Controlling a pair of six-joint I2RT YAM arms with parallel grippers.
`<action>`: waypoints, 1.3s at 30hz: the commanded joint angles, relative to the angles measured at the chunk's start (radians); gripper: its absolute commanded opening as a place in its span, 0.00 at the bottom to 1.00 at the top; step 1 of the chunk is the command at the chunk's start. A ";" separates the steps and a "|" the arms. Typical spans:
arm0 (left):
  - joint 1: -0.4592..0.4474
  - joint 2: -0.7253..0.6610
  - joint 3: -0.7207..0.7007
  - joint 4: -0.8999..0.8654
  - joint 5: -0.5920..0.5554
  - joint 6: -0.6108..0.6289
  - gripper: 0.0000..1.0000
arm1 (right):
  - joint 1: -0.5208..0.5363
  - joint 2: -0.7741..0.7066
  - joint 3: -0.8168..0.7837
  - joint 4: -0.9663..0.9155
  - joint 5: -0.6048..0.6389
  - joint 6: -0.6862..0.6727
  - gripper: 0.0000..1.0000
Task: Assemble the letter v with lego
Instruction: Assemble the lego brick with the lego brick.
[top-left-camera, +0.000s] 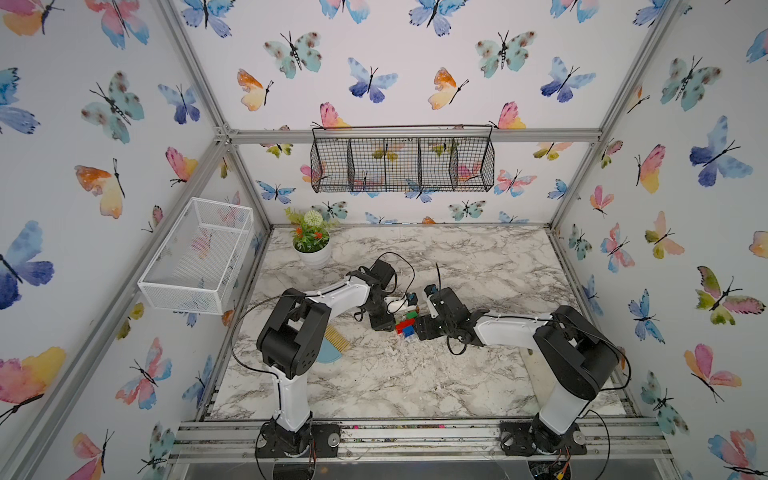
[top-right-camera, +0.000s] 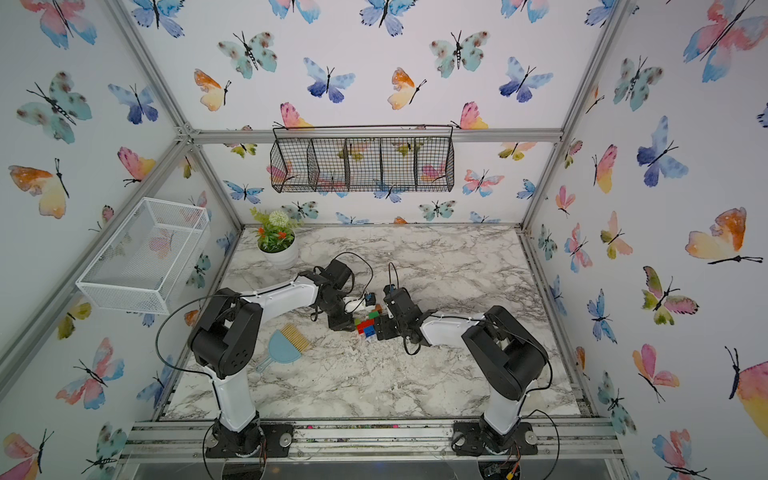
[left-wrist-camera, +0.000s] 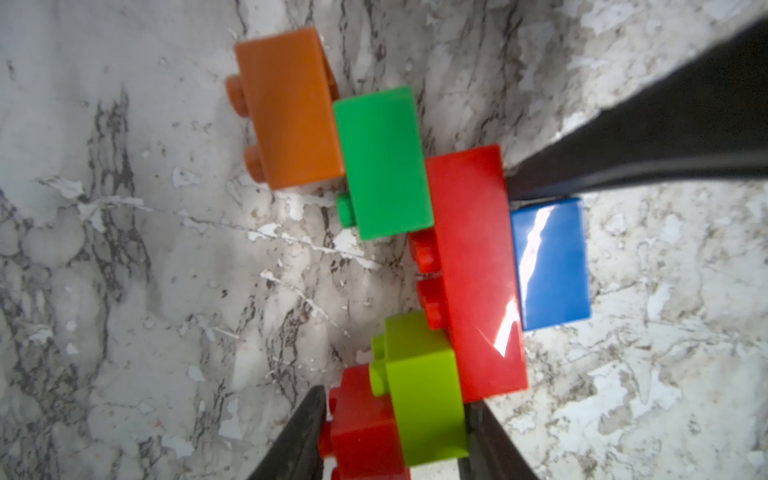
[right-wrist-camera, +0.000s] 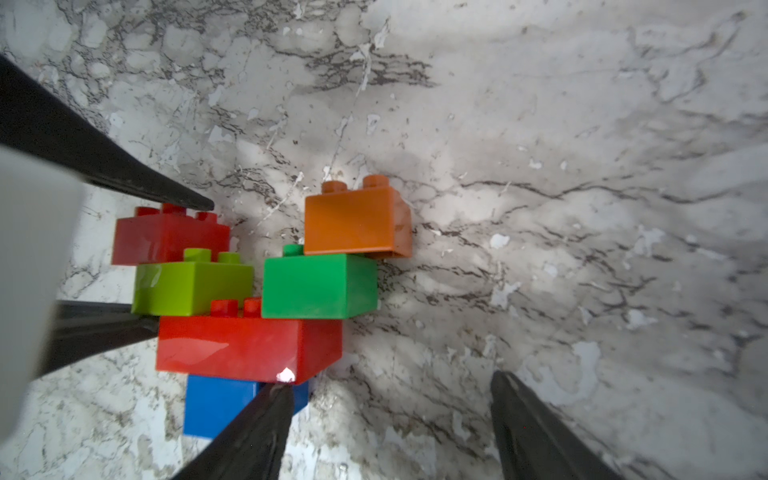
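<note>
Lego bricks (left-wrist-camera: 473, 270): glossy smooth plastic, glare streaks on red, blue. Desk (right-wrist-camera: 540, 124): marble-look, matt, surface chipped, flaking. Wall basket (top-left-camera: 403, 190): black metal wire mesh.

Top views: hanging high over the table's (top-left-camera: 374, 382) front edge, looking steeply down and toward the back wall (top-left-camera: 395, 83), taking in the whole workspace from afar; both are showing almost the same scene, shifted slightly sideways.
Left wrist: looking down at the bricks (left-wrist-camera: 469, 266), very near.
Right wrist: facing the same bricks closely, from a different angle.
Shared: all four are showing the bricks on the table.
</note>
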 joint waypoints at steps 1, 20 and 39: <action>-0.005 0.021 0.014 -0.026 0.025 0.002 0.45 | 0.002 0.035 -0.038 -0.068 0.010 0.028 0.79; -0.007 0.031 0.015 -0.031 0.022 0.005 0.43 | 0.002 0.033 -0.048 -0.064 0.013 0.033 0.80; -0.007 0.040 0.037 -0.039 0.017 -0.009 0.62 | 0.002 0.022 -0.050 -0.069 0.020 0.029 0.80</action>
